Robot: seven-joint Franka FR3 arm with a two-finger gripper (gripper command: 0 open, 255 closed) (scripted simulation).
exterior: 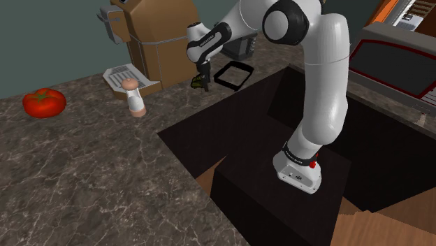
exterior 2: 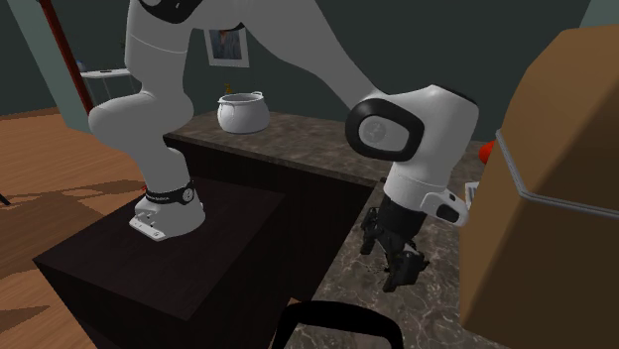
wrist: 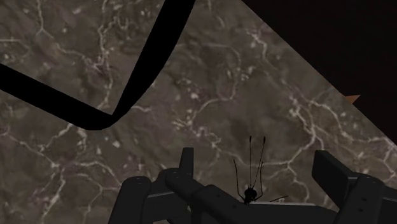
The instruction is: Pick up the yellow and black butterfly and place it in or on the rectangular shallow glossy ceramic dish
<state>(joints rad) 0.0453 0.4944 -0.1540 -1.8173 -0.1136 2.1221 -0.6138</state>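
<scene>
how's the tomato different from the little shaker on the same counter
The tomato is red; the shaker has a white body with a pinkish-tan cap. The tomato is round and squat, while the shaker is slim and stands upright. The tomato sits near the shoulder view's left edge, the shaker closer to the brown machine. Both rest on the dark veined counter.

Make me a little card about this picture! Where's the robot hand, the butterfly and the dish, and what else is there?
gripper: open around the butterfly, above the counter
butterfly: still on the counter, antennae sticking forward
dish: black rim, on the counter close to the gripper, looks empty
counter: dark marble
also there: red tomato, shaker, brown machine
</scene>
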